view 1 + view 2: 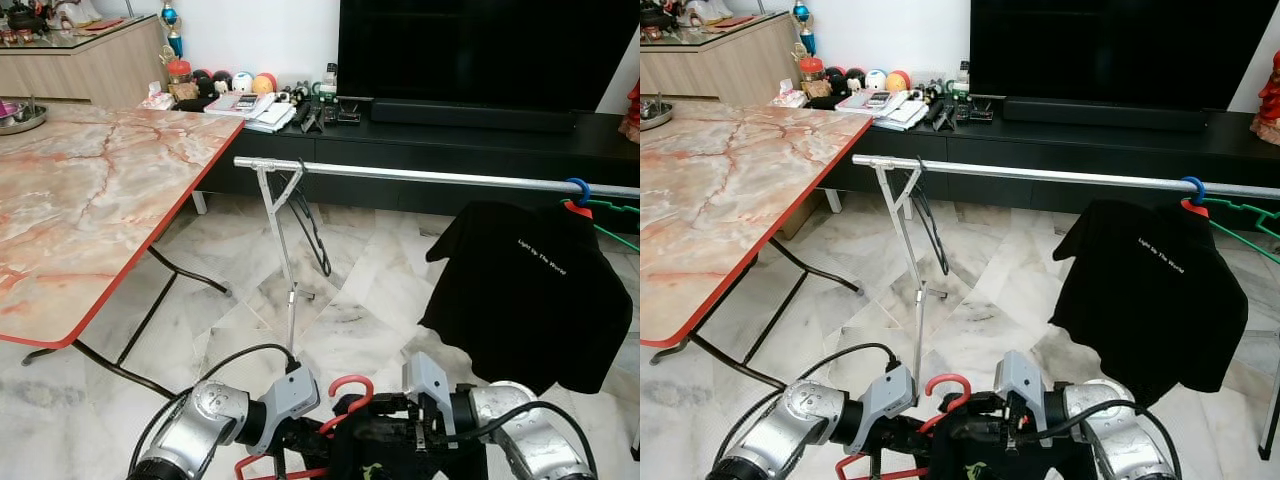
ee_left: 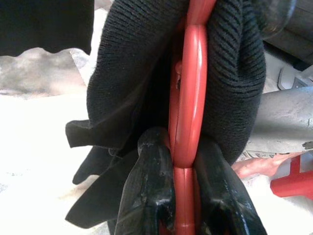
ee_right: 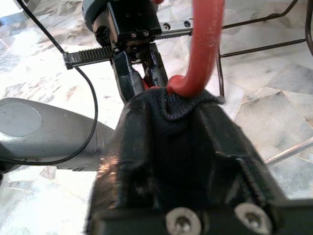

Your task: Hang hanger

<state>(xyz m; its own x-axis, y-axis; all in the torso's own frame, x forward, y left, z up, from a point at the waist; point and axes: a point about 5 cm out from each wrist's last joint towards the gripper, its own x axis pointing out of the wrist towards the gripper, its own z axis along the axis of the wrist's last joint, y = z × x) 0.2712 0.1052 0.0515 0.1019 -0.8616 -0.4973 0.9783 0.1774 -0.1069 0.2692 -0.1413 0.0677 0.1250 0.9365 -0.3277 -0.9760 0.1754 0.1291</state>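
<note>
A red hanger [image 1: 352,386] with a black knit garment [image 2: 127,73] on it sits low in front of me, between both grippers. My left gripper [image 2: 183,147] is shut on the hanger's red bar, one finger on each side. From the other side my right gripper [image 3: 181,105] is shut on the garment's collar, right where the red hook [image 3: 205,44] comes out. The silver clothes rail [image 1: 430,177] runs across the room ahead, higher and farther than both grippers. The garment hides most of the hanger.
A black T-shirt [image 1: 530,290] hangs on the rail at the right, with a green hanger [image 1: 615,210] beside it. A black wire hanger [image 1: 310,225] dangles near the rail's support post [image 1: 285,250]. A marble table [image 1: 90,200] stands at the left and a black TV console [image 1: 450,145] behind.
</note>
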